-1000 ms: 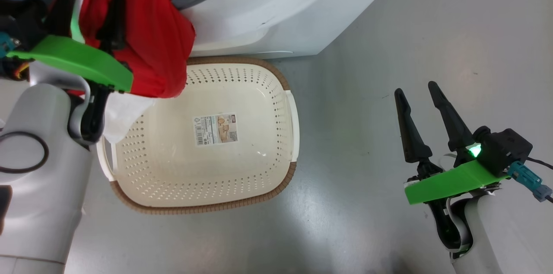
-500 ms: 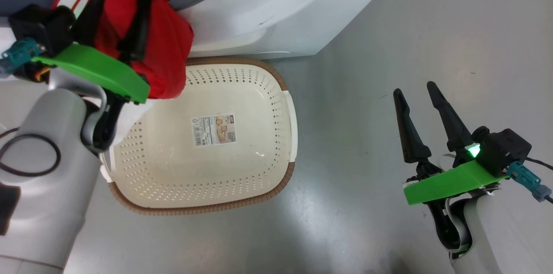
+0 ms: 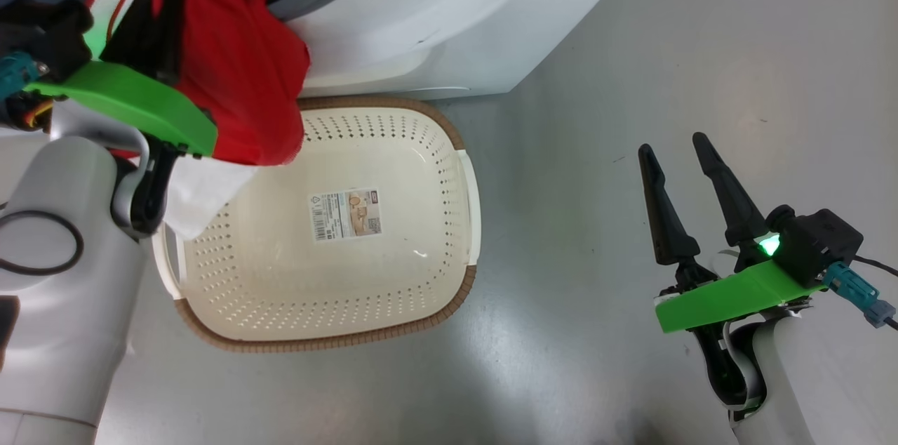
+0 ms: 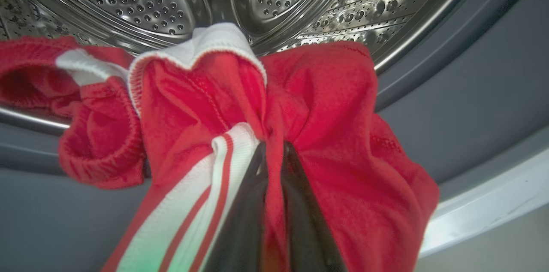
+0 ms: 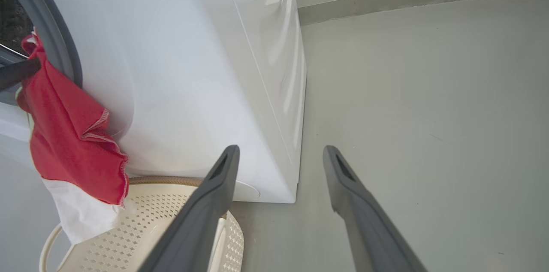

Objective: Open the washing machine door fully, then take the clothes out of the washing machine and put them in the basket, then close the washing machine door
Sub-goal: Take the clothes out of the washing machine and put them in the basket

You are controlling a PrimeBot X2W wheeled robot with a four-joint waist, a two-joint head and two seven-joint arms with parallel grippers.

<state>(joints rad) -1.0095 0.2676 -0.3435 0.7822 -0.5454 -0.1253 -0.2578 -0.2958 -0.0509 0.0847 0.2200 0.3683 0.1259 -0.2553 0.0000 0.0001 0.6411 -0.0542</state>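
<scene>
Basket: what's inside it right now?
Visible floor of the basket is bare except a paper label. The clothes, pinched in the left tool, hang over its upper-left corner in the head view, hiding that part.

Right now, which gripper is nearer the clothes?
Left. The left gripper is shut on the clothes; the right gripper stands open over the floor, beyond the basket.
</scene>
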